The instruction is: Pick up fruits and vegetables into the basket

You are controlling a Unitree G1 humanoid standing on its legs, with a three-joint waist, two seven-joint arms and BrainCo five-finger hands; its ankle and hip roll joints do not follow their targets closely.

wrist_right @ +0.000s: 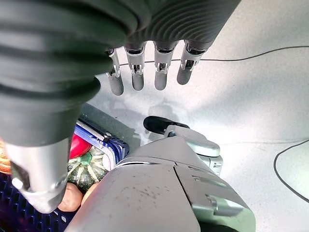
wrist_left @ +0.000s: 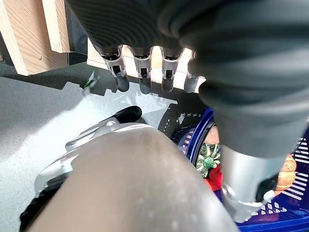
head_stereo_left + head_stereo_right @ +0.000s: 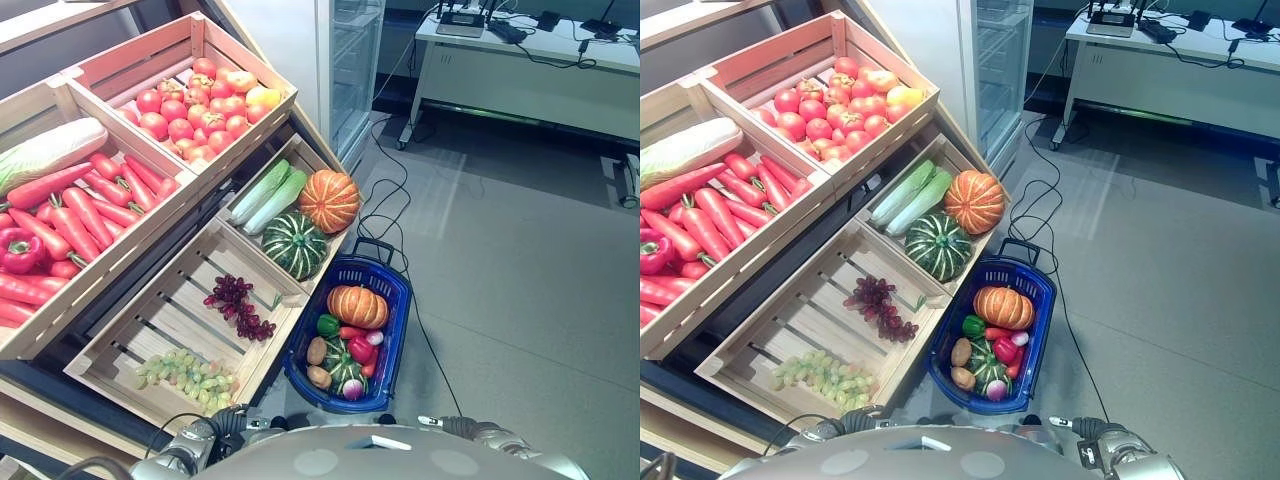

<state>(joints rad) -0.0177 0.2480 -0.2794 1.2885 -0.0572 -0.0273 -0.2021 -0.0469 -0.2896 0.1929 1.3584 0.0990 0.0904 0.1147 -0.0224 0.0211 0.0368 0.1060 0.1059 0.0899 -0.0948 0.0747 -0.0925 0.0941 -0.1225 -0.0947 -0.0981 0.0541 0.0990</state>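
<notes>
A blue basket (image 3: pixel 396 300) stands on the floor beside the lower crates, holding an orange pumpkin (image 3: pixel 357 306), a green pepper, a striped squash, potatoes and red pieces. The crates hold tomatoes (image 3: pixel 195 110), carrots (image 3: pixel 80 215), a cabbage (image 3: pixel 50 150), leeks (image 3: pixel 268 195), an orange pumpkin (image 3: pixel 329 200), a green striped squash (image 3: pixel 294 245), purple grapes (image 3: pixel 238 305) and green grapes (image 3: pixel 190 375). My left hand (image 2: pixel 142 72) hangs low with straight fingers and holds nothing, the basket (image 2: pixel 197 141) just beyond it. My right hand (image 1: pixel 145 72) also hangs open over the floor, near the basket (image 1: pixel 104 140).
A glass-door fridge (image 3: pixel 350 60) stands behind the crates. A white desk (image 3: pixel 530 70) with equipment is at the far right. Black cables (image 3: pixel 385 200) trail across the grey floor past the basket. The floor spreads wide to the right.
</notes>
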